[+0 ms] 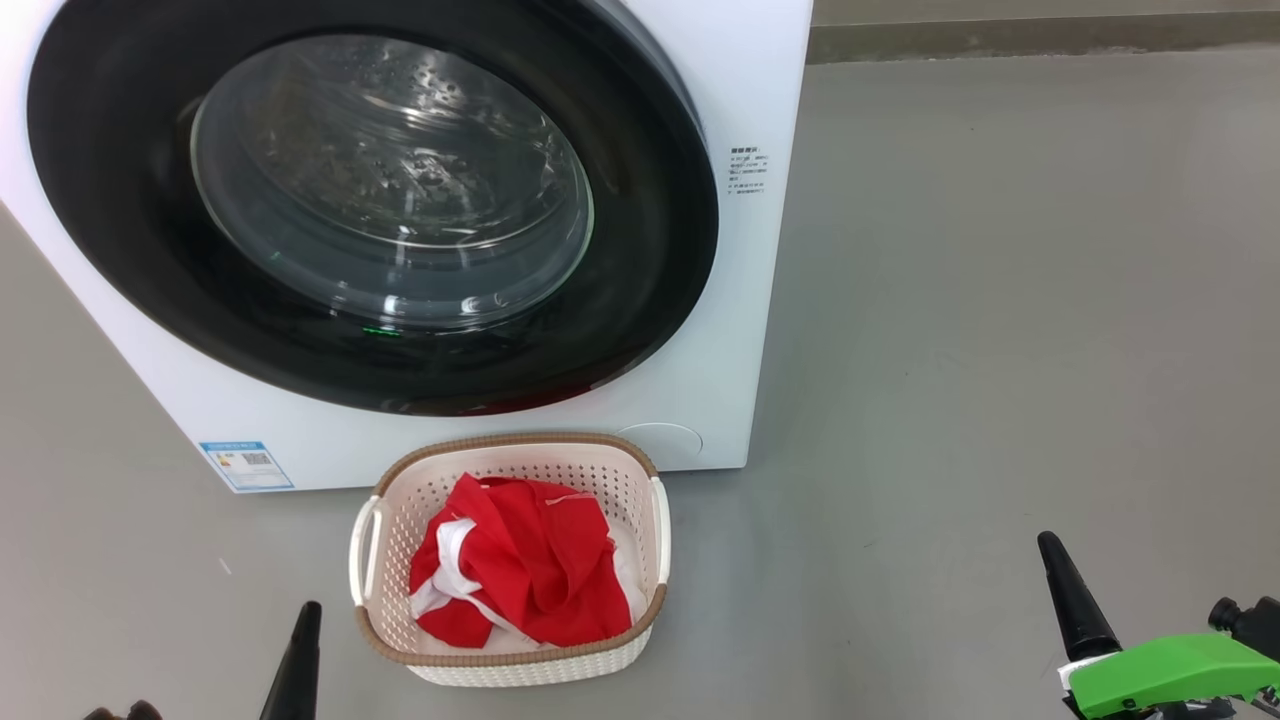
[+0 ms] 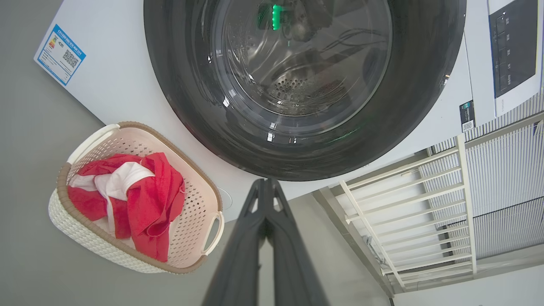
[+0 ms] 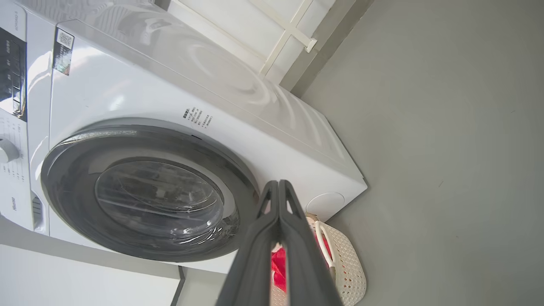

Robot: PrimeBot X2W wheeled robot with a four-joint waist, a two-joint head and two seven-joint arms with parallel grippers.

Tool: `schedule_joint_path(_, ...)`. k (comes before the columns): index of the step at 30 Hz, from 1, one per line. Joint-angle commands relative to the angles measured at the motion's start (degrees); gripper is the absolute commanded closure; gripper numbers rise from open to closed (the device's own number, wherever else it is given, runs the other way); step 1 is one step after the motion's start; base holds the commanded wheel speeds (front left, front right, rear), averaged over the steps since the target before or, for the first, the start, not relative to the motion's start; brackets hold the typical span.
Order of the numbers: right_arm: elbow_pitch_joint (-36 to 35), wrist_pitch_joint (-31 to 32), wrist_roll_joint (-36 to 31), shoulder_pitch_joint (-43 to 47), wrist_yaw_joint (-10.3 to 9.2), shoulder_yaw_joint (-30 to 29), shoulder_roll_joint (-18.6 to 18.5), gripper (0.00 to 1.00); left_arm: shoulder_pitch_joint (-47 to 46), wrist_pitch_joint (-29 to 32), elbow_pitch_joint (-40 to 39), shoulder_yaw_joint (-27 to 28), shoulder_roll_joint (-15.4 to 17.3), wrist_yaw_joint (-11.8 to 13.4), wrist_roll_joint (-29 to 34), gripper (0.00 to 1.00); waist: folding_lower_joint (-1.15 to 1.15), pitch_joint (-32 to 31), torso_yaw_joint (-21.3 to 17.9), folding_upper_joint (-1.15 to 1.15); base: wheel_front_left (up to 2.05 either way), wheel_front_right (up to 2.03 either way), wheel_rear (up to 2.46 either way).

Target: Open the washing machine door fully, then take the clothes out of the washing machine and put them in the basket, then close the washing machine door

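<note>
Clothes (image 1: 520, 565) sit in the basket (image 1: 510, 440) just ahead of the left tool (image 2: 266, 182), which like the right tool (image 3: 278, 182) is pinched shut and empty; the door (image 1: 370, 210) beyond looks closed, but if unlatched could swing open.

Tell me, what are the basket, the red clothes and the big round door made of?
The basket looks like cream moulded plastic, matte, with rows of holes; its brown rim only imitates weaving. The clothes seem soft fabric: they crumple and fold. The washing machine door has a glossy black rim, probably plastic, and a clear window, likely glass, showing reflections.
</note>
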Motion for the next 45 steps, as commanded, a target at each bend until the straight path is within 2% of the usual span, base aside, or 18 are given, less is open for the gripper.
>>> schedule_joint_path(1, -1.8, 0.4, 1.7, -2.8, -0.03, 0.2, -0.5, 1.00, -2.5, 0.7, -1.1, 1.6, 0.5, -0.2, -1.9, 1.00, 0.00, 0.0, 0.0, 0.00, 0.00, 0.00, 0.00)
schedule_joint_path(45, -3.2, 8.0, 25.2, -6.9, -0.05, -3.0, 0.6, 1.00, -7.2, 7.9, 0.0, 3.1, -0.1, -0.4, -28.4, 1.00, 0.00, -0.6, 0.7, 0.00, 0.00, 0.00, 0.00)
